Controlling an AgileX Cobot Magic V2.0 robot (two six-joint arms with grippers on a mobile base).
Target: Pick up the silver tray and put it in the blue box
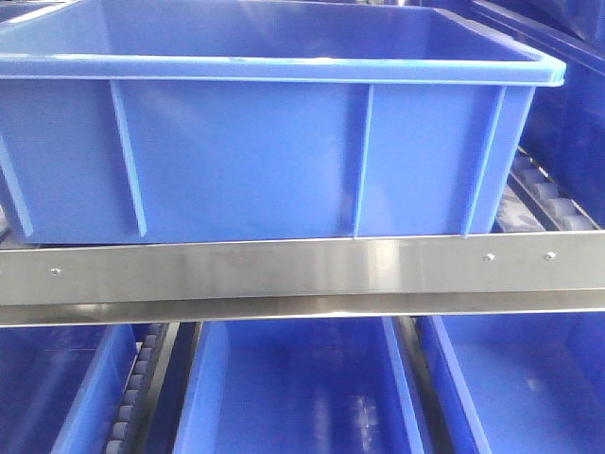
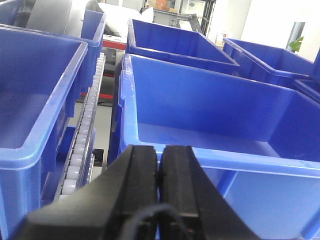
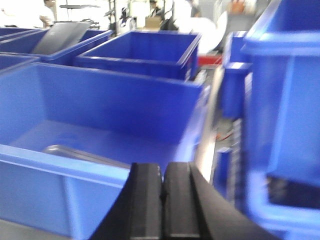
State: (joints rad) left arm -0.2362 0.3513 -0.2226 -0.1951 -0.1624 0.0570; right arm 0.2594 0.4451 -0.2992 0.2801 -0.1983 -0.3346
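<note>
— Progress on the tray, how do you judge it?

— Almost finished, I think. From my right wrist camera I see the silver tray [image 3: 82, 154] lying on the floor of the blue box [image 3: 100, 100], near the front wall. Only its rim and one rounded corner show above the lip, so I cannot tell if it lies fully flat.

— And your grippers, do they hold anything?

— No. My right gripper [image 3: 161, 200] has its fingers pressed together with nothing between them, and it sits just outside the front lip of that box. My left gripper [image 2: 159, 190] is also closed and empty. It points at the same blue box [image 2: 210, 115], but from there I see no tray.

— What does the front camera show?

— Only the outside wall of a blue crate [image 1: 246, 151] with vertical ribs, standing on a metal shelf rail [image 1: 302, 274], and more crates below. From there the inside is hidden, so this view does not confirm the tray.

— So what is left?

— In my judgement the placing is done, because the tray is inside and I have no contact with it. What remains is to pull both arms away from the crates.
</note>
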